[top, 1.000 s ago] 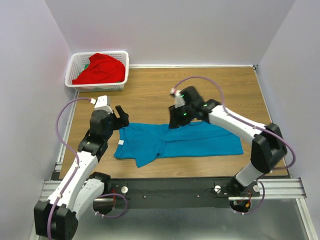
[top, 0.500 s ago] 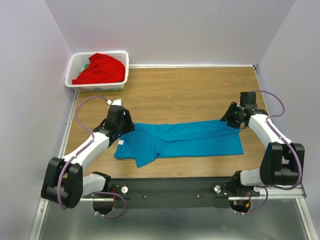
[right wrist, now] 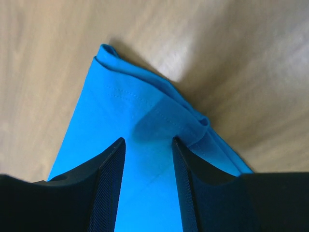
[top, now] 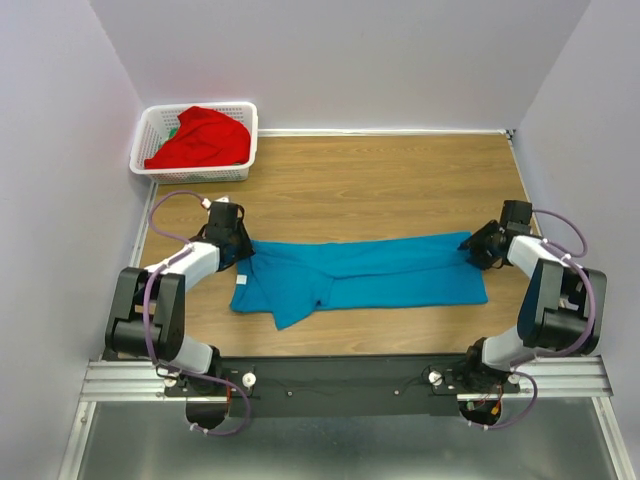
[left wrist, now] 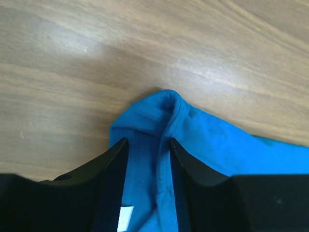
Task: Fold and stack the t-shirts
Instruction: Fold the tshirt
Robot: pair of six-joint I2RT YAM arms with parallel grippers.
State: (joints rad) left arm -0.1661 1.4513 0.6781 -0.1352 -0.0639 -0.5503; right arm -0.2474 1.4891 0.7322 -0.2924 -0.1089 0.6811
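Down on the wooden table [top: 380,180], the teal shirt [top: 370,275] lies stretched out in a long band from left to right, nearer the arms than the far wall. A flap of it juts toward the near edge close to the left end.

Both arms reach low and wide, one to each end. The left gripper [top: 238,248] sits at the shirt's far left corner. From its wrist camera, a bunched, stitched edge of teal cloth runs right up between the two black fingers [left wrist: 111,183], and a small white label [left wrist: 125,217] shows low in the gap. The fingers stand a little apart with cloth filling the space; whether they are squeezing it, I cannot tell.

Over on the other side, the right gripper [top: 478,245] is at the far right corner. Its camera shows the hemmed corner, folded over on itself, fanning out past the fingertips, with flat teal cloth between them. Same story here: a modest gap, cloth in it, and no telling whether it is pinched.

Away in the far left corner, the red shirt [top: 200,135] is heaped in a white basket [top: 150,165], well apart from everything else.
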